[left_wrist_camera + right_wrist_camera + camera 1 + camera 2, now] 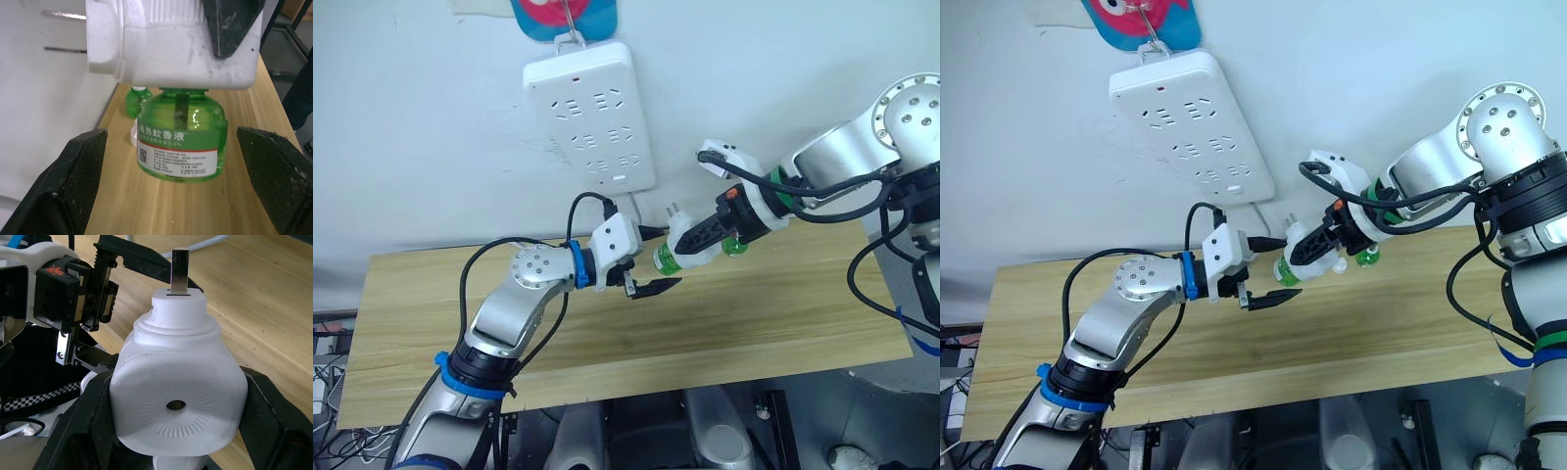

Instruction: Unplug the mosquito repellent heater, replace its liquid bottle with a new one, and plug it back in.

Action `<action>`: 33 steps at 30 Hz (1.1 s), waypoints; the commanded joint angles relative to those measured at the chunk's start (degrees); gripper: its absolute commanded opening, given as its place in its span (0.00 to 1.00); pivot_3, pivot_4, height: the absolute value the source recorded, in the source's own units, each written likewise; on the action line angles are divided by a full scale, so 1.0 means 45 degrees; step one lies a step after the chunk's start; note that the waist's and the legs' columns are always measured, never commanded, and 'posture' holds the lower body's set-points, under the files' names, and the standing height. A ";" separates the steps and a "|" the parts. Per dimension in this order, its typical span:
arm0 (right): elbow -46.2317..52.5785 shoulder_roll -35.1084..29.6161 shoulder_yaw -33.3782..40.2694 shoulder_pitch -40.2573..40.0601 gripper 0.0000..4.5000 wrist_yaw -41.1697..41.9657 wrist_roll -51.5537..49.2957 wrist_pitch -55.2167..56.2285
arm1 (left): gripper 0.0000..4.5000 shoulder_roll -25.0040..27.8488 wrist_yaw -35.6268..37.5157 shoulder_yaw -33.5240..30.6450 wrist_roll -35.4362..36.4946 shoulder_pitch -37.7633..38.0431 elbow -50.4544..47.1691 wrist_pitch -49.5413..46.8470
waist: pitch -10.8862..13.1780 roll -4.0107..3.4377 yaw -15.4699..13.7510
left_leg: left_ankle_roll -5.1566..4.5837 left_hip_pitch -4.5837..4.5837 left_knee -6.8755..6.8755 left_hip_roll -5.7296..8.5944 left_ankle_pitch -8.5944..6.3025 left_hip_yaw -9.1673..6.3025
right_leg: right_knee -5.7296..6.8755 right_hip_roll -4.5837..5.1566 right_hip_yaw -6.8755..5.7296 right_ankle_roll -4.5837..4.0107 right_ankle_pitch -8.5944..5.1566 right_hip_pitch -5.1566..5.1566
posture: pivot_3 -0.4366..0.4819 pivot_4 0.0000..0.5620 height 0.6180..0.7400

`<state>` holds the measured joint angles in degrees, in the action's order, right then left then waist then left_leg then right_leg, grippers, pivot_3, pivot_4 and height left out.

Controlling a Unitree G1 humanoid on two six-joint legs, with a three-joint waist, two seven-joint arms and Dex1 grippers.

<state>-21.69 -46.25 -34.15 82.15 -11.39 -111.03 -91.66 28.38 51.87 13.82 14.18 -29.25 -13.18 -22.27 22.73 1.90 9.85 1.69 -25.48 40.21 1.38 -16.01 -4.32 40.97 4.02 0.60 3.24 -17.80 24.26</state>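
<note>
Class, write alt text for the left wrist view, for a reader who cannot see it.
A white mosquito repellent heater, green bottle screwed in beneath, is held above a wooden table between the open left gripper's black fingers. A second green bottle stands behind.

White wall, light wooden tabletop, white power strip hanging

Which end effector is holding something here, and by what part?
The right end effector grips the heater by its white body's sides. The left end effector is open around the green bottle, not gripping.
</note>
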 commanded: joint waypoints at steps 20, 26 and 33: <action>0.0347 -0.0133 0.0189 0.0324 0.66 0.0022 -0.0437 0.0076 | 0.99 -0.0254 0.0191 0.0388 -0.0130 -0.0397 -0.0103 -0.0324 | 0.0000 0.0000 0.0020 | 0.0000 -0.0008 0.0007 0.0001 0.0000 -0.0006 | 0.0002 -0.0001 -0.0006 0.0000 0.0000 0.0001 | 0.15 0.57 1.00; 0.0322 -0.0112 0.0206 0.0354 0.66 0.0005 -0.0437 0.0090 | 0.66 -0.0364 0.0124 0.0382 -0.0016 -0.0496 -0.0085 -0.0561 | 0.0000 0.0000 0.0023 | 0.0000 -0.0010 0.0009 0.0001 0.0000 -0.0010 | 0.0002 -0.0001 -0.0011 0.0000 0.0000 0.0001 | 0.14 0.57 1.00; 0.0311 -0.0091 0.0220 0.0382 0.66 0.0002 -0.0437 0.0108 | 0.50 -0.0386 0.0151 0.0350 -0.0024 -0.0546 -0.0077 -0.0613 | 0.0000 0.0000 0.0024 | 0.0000 -0.0011 0.0010 0.0002 0.0000 -0.0011 | 0.0002 -0.0001 -0.0012 0.0000 0.0000 0.0001 | 0.15 0.57 1.00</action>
<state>-21.58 -46.26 -34.51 82.15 -11.61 -111.03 -91.13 27.18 52.71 15.58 13.58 -31.32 -12.15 -24.99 22.73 1.90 9.96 1.69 -25.53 40.25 1.39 -16.00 -4.37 40.99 4.01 0.54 3.24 -17.80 24.27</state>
